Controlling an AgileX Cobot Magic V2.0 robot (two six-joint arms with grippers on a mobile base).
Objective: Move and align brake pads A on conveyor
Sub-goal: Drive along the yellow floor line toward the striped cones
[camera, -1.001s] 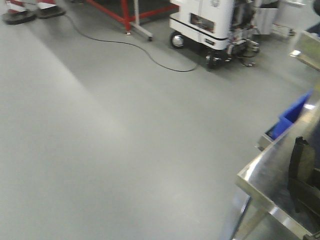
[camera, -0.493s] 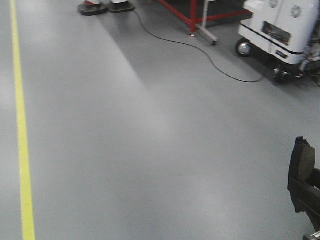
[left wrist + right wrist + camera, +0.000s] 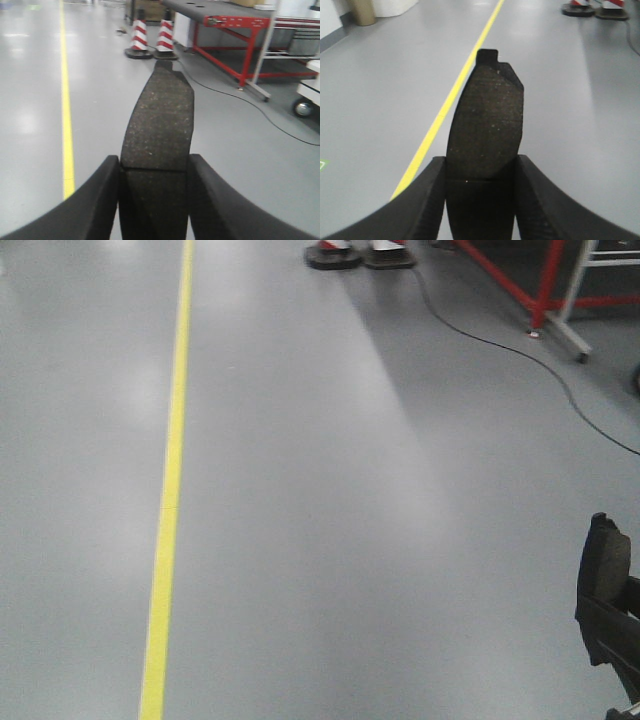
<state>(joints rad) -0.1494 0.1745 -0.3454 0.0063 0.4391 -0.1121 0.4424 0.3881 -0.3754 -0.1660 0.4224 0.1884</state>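
Note:
In the left wrist view a dark grey, curved brake pad (image 3: 159, 120) stands upright between the black fingers (image 3: 100, 200) of my left gripper (image 3: 155, 170), which is shut on its lower half. My right gripper (image 3: 481, 172) is likewise shut on a second brake pad (image 3: 487, 125), whose end tab points up. Both pads hang above bare grey floor. The front view shows one held pad (image 3: 605, 560) at the right edge; which arm carries it I cannot tell. The conveyor is out of view.
A yellow floor line (image 3: 170, 490) runs away from me on the left. Two red-and-white cones (image 3: 148, 37) stand far ahead, with a red steel frame (image 3: 235, 30) to their right. A black cable (image 3: 540, 360) lies on the floor, and a white wheeled unit (image 3: 307, 95) sits at far right.
The front view has swung left. The steel table, blue bin and white machine have slid out on the right, and the yellow line has come in. The held pad keeps its place in the frame.

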